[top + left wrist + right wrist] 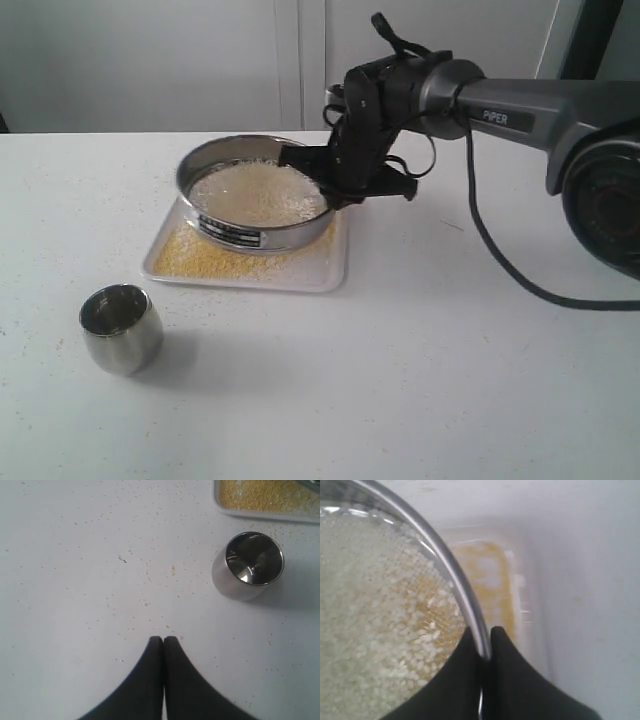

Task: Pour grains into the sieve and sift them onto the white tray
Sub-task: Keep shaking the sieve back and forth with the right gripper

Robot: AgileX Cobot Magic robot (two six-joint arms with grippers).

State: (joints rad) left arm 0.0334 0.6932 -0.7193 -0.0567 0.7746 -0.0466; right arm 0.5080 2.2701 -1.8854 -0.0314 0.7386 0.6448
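Note:
The steel sieve [255, 190] hangs just over the white tray [325, 272], tilted a little. My right gripper [340, 192] is shut on the sieve's rim [465, 597], one finger inside and one outside. Whitish grains [375, 625] lie on the mesh. Fine yellow grains [215, 262] cover the tray floor below, also showing as yellow grains [492, 587] in the right wrist view. My left gripper [163, 639] is shut and empty above bare table, out of the exterior view.
A small empty steel cup [121, 328] stands upright on the table in front of the tray's left corner; the same cup [248, 566] is near the tray corner [265, 500]. Stray granules dot the tabletop. A black cable [500, 255] trails right.

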